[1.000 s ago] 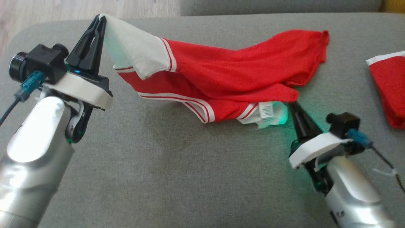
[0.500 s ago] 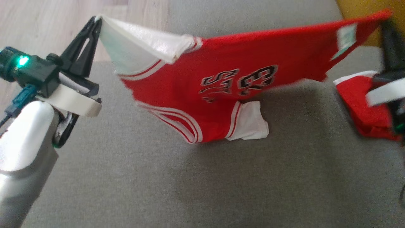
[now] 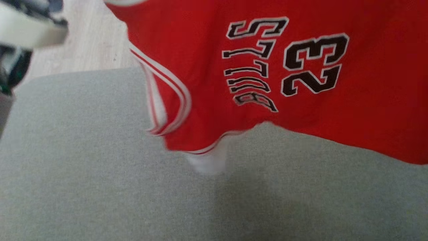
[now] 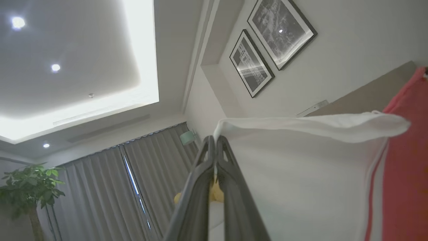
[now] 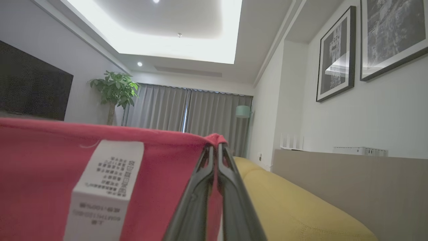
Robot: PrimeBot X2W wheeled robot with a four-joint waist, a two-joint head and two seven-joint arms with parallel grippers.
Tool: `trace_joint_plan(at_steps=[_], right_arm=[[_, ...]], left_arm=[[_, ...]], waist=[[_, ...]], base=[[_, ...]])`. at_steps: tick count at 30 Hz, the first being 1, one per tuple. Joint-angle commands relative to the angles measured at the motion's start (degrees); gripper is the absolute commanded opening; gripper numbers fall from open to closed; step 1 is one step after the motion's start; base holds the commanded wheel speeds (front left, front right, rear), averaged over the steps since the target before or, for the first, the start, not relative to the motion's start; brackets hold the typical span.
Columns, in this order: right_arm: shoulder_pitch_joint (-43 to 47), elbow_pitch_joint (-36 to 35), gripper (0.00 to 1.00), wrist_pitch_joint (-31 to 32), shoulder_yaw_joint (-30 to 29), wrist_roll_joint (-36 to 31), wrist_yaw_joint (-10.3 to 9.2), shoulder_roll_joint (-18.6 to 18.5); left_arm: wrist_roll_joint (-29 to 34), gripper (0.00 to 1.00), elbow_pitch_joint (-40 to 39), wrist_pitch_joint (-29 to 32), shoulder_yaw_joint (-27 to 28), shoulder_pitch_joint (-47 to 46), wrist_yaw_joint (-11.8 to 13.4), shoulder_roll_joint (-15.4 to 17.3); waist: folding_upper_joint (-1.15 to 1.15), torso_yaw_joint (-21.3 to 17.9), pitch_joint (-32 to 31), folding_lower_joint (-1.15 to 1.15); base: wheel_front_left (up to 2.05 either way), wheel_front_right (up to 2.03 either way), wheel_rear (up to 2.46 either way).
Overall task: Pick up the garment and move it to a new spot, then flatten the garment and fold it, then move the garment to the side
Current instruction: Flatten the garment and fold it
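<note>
The garment (image 3: 207, 60) is a red jersey with white trim, black lettering and the number 23. It hangs spread in the air above the grey cushion (image 3: 100, 187), its lower hem and a white sleeve dangling just over the fabric. In the left wrist view my left gripper (image 4: 215, 140) is shut on the white sleeve (image 4: 301, 167), fingers pointing up toward the ceiling. My right gripper (image 5: 215, 147) pinches the garment's red edge (image 5: 50, 167) beside a white care label (image 5: 107, 187). A blurred part of my left wrist shows at the head view's upper left (image 3: 23, 30).
The grey cushion's far edge meets a pale wooden floor (image 3: 90, 43). A yellow sofa (image 5: 294, 204) lies ahead of the right gripper, with a beige panel and framed pictures on the wall behind it. A potted plant (image 5: 115, 90) and grey curtains stand further off.
Both grippers have lifted the garment off the cushion and stretched it out in the air; it went from crumpled to hanging spread. The head view has also shifted.
</note>
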Motion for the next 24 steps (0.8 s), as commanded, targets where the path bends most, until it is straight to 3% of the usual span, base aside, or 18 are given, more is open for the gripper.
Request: trace_joint_plan(at_steps=[1,5,9,14,24], right_arm=[[-3.26,0.29,0.00,1.18,1.35,-0.45,0.39,0.21],[-8.40,5.23,0.00,2.24,4.47,-0.70,0.39,1.39],[-15.78,10.91,0.00,1.46,8.47,-1.32,0.39,2.34],[-26.81,18.82,0.00,-2.04,11.63,-3.11,0.39,3.07],[-39.23,30.62,0.00,-13.27,13.26,-7.15,0.39,4.10]], left_arm=[[-3.05,0.00,0.56,1.59,3.92,-4.71,-0.38,1.30],[-7.41,0.00,5.92,5.32,3.70,-10.66,-1.30,-0.97],[-5.75,0.00,13.02,5.64,2.07,-18.08,-1.67,-2.04],[-2.16,0.00,22.69,1.09,1.18,-27.83,-1.52,-5.56],[2.75,0.00,34.80,-8.64,1.04,-38.20,-0.54,-10.66]], waist=[[0.00,-0.28,1.35,0.00],[0.00,0.00,5.77,0.00],[0.00,0.35,12.24,0.00],[0.00,1.62,20.20,0.00],[0.00,3.89,26.05,0.00]], base=[[0.00,0.00,0.00],[0.00,0.00,0.00],[0.00,0.00,0.00],[0.00,0.00,0.00],[0.00,0.00,0.00]])
